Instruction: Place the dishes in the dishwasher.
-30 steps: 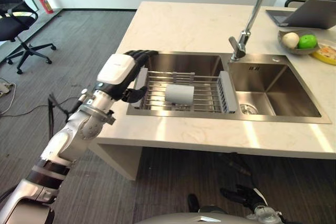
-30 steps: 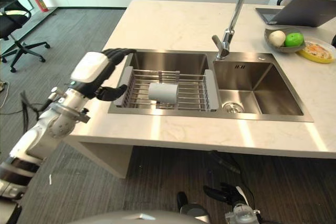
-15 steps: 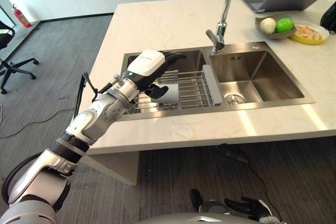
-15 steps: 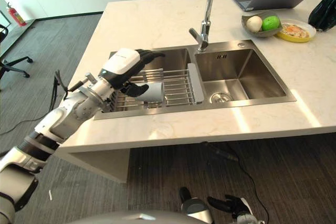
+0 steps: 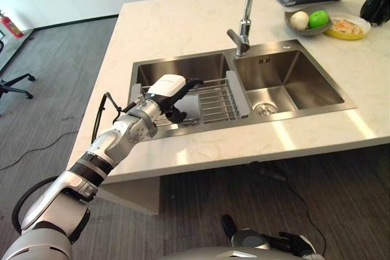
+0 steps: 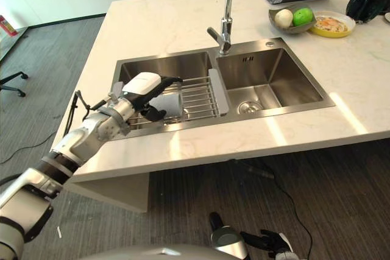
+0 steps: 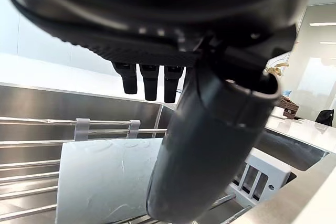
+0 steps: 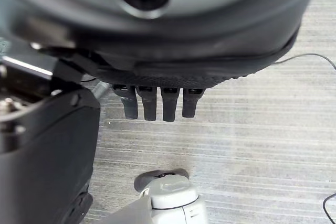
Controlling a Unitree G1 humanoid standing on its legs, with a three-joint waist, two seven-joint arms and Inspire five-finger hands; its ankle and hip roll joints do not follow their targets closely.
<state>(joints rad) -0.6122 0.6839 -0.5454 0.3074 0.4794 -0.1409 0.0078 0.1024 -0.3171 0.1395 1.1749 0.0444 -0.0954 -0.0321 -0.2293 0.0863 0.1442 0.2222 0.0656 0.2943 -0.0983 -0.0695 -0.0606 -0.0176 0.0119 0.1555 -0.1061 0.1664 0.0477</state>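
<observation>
The left hand (image 5: 169, 88) hangs over the left basin of the stainless steel double sink (image 5: 304, 83), its fingers spread wide with thumb and fingers apart, holding nothing. Just beneath it a pale grey cylindrical cup (image 7: 105, 182) lies on its side on the wire drying rack (image 5: 213, 98) spanning that basin. Well below the sink, the right hand (image 8: 157, 103) hangs above the grey floor, fingers straight and loose.
</observation>
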